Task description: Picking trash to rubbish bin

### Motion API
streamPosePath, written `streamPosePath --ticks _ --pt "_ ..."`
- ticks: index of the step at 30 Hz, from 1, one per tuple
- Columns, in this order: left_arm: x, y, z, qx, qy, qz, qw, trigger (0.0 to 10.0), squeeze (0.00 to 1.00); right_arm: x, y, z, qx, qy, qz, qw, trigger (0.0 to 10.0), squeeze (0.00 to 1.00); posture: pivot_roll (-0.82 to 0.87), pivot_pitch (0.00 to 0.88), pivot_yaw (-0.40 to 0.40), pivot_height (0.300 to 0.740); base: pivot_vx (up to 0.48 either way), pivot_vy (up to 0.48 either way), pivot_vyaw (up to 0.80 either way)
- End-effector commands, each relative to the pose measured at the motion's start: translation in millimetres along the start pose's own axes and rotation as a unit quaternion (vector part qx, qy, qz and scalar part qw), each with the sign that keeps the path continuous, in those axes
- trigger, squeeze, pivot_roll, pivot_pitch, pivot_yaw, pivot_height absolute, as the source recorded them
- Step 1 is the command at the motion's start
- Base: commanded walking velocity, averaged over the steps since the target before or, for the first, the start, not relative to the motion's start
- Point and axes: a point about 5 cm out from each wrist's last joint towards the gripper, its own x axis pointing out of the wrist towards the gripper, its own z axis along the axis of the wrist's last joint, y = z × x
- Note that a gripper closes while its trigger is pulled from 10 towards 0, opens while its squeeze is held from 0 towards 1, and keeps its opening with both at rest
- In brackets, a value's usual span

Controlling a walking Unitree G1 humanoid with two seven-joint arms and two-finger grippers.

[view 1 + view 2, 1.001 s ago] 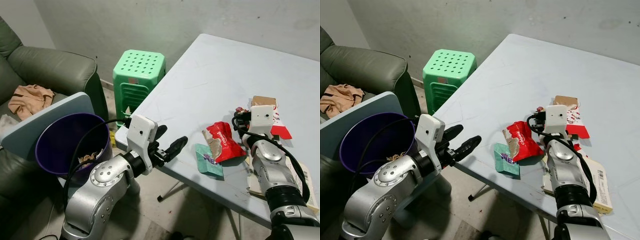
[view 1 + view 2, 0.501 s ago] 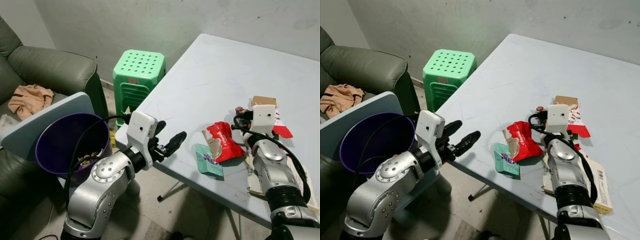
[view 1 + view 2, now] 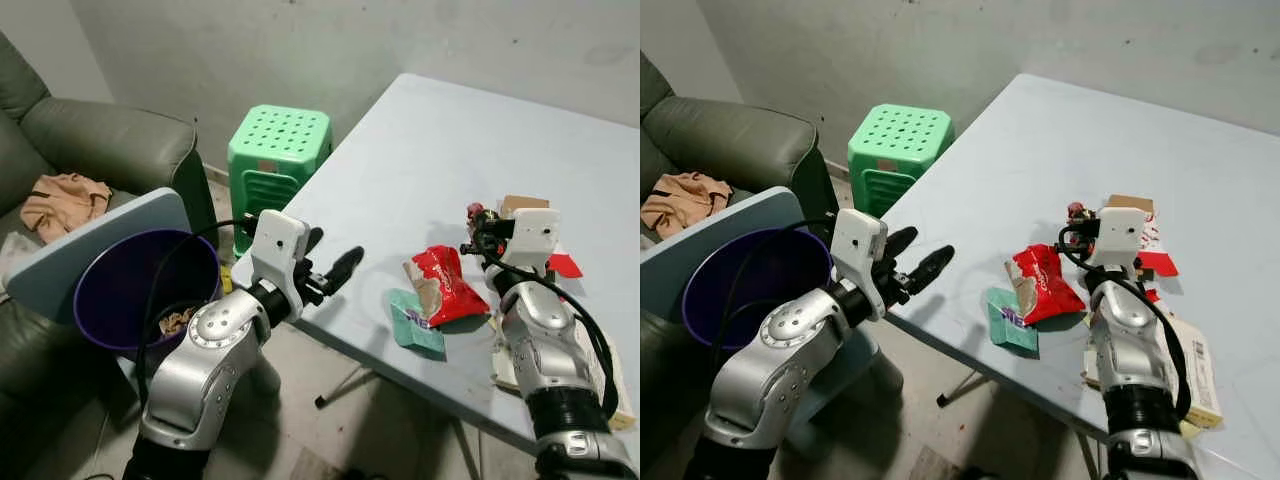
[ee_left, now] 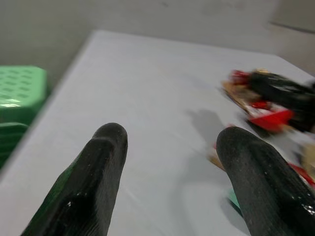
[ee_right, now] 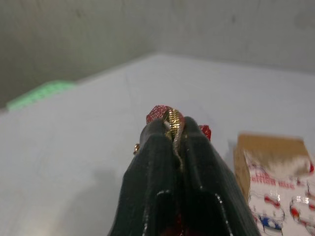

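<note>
Presently, a small red and gold wrapper (image 5: 170, 120) is pinched between the closed fingers of the right gripper (image 3: 478, 222), held just above the table (image 3: 400, 160) near its far trash pile. The scrap is judged very light, thin and crinkly; the hold is at its edge only, and it could slip free if the fingers slacken. More trash is noted on the table: a red snack packet (image 3: 447, 285), torn open, a flat green sachet (image 3: 415, 322) touching its near side, and a brown and white printed carton (image 3: 528, 205) behind the right wrist. The packet is judged soft and easily crushed, best taken at its crumpled upper fold; the sachet lies flat and would be hard to lift except at a raised corner near the table edge.

The left gripper (image 3: 325, 272) is found with its fingers spread wide and nothing between them, hovering over the table's near corner and pointed towards the trash.

A purple rubbish bin (image 3: 125, 290) stands on the seat of a small blue-grey chair to the robot's left, beside a green sofa (image 3: 110, 140), the chair's backrest behind it. Some pale scraps (image 3: 176, 322) are seen at its bottom; otherwise it appears largely unfilled. A green plastic stool (image 3: 278, 150) stands between bin and table.
</note>
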Motion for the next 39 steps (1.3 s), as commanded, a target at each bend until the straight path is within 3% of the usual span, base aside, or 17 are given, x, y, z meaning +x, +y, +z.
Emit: streamPosePath --ticks 1,5,6,8,9,10,13,14,17,22,34,39 --pt "1.8 11.4 1.7 0.007 -0.005 0.033 0.999 10.0 0.0 -3.0 1.8 9.2 0.011 -0.029 0.002 1.0 0.0 0.0 -0.02 0.0 -0.022 0.74 0.0 0.0 0.0" --pt "5.3 35.2 1.1 0.01 -0.016 0.102 0.995 10.0 0.0 -12.8 10.5 13.8 0.02 -0.055 0.016 0.998 0.0 0.0 -0.02 0.0 -0.023 0.74 0.0 0.0 0.0" --pt "5.3 39.5 -0.7 0.0 -0.014 0.109 0.994 10.0 0.0 -14.4 13.0 12.7 0.02 -0.054 0.021 0.998 3.5 0.0 -0.02 0.0 -0.024 0.74 0.0 0.0 0.0" --pt "5.4 42.3 -2.1 -0.008 -0.012 0.113 0.993 10.0 0.0 -15.3 14.7 11.7 0.02 -0.052 0.024 0.998 3.5 0.0 -0.03 0.0 -0.024 0.74 0.0 0.0 0.0" --pt "4.9 45.1 -2.5 -0.014 -0.017 0.116 0.993 10.0 0.0 -16.5 16.1 11.2 0.021 -0.052 0.025 0.998 9.4 0.0 -0.03 0.0 -0.024 0.74 0.0 0.0 0.0" --pt "3.9 49.1 -2.6 -0.012 -0.025 0.123 0.992 10.0 0.0 -18.3 17.7 10.8 0.024 -0.051 0.023 0.998 10.0 0.0 -0.03 0.0 -0.024 0.74 0.0 0.0 0.0" --pt "2.4 61.8 -8.0 -0.014 -0.03 0.154 0.988 10.0 0.0 -24.3 20.8 9.0 0.01 -0.056 0.023 0.998 10.0 0.0 -0.02 0.0 -0.026 0.74 0.0 0.0 0.0" --pt "0.3 67.3 -9.2 0.013 -0.032 0.17 0.985 10.0 0.0 -27.9 22.9 5.3 0.024 -0.053 0.013 0.998 10.0 0.0 -0.01 0.0 -0.03 0.74 0.0 0.0 0.0" --pt "-1.8 73.1 -11.3 0.014 -0.035 0.188 0.981 10.0 0.0 -31.4 28.2 1.4 0.038 -0.046 0.005 0.998 10.0 0.0 -0.01 0.0 -0.034 0.74 0.0 0.0 0.0" --pt "-8.1 83.6 -16.0 0.023 -0.045 0.219 0.974 10.0 0.0 -36.2 46.0 -5.0 0.018 -0.038 0.019 0.999 10.0 0.0 0.0 0.0 -0.033 0.74 0.0 0.0 0.0" --pt "-1.7 84.1 -22.1 0.015 -0.043 0.21 0.977 10.0 0.0 -36.6 46.0 -11.4 0.006 -0.009 0.03 1.0 10.0 0.0 -0.01 0.0 -0.037 0.74 0.0 0.0 0.6" --pt "1.3 80.0 -25.1 -0.009 -0.045 0.208 0.977 10.0 0.0 -41.3 44.7 -15.0 -0.004 0.001 0.037 0.999 10.0 0.0 -0.01 0.0 -0.042 0.74 0.0 0.0 0.8"
